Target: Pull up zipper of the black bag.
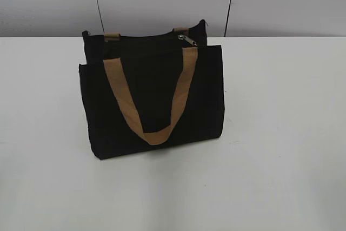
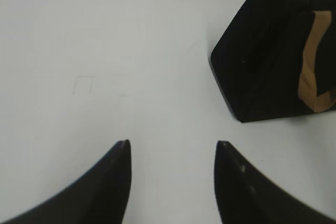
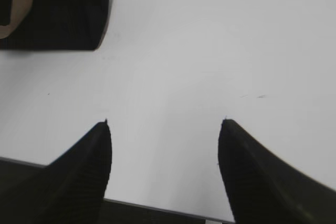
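Hovering nearest over the white table (image 1: 281,133): left gripper (image 2: 172,153) and right gripper (image 3: 164,129), fingers spread, holding nothing. Farther, centre: black bag (image 1: 154,98), upright, tan handle (image 1: 154,133) hanging down its front. Farthest: zipper (image 1: 187,39) at the bag's top right.

- No readable text, label, brand, number or sign appears in any of the three views.
- The black bag (image 1: 153,98) shows only plain black fabric and tan webbing on the face turned to the exterior camera; no logo or tag can be made out on it.
- The zipper (image 1: 187,39), at the bag's top edge, is too small for any marking to be read.
- The white table (image 1: 281,133) around the bag bears no print; a faint outline to the left of the bag in the left wrist view forms no legible character.
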Controlling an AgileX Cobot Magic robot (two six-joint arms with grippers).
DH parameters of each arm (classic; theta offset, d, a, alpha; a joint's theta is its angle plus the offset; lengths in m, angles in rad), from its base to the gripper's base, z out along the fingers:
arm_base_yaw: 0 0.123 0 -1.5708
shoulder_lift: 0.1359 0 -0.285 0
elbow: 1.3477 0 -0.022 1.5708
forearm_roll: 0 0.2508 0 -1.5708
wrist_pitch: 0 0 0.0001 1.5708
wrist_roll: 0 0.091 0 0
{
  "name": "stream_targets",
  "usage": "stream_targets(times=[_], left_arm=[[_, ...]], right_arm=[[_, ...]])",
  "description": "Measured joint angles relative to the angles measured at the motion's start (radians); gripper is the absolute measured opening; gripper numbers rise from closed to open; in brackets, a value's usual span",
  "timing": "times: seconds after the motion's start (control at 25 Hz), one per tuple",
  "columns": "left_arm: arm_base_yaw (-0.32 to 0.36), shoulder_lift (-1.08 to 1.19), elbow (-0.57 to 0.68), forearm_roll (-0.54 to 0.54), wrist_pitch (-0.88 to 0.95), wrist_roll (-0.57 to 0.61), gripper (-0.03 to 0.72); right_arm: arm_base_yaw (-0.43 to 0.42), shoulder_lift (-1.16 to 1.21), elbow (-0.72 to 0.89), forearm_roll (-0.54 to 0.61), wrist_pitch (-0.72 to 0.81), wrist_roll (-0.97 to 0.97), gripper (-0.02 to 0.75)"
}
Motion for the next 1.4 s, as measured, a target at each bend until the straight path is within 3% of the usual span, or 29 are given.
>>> stream_targets(times=[1.0, 1.4], left_arm=[[0.000, -0.036, 0.006, -0.029, -0.020, 0.036, 0.386], [0.000, -0.036, 0.007, -0.030, -0.020, 0.036, 0.386]], right_arm=[[0.001, 0.000, 0.008, -0.155, -0.040, 0.173, 0.495], [0.090, 0.000, 0.008, -0.155, -0.041, 0.173, 0.495]])
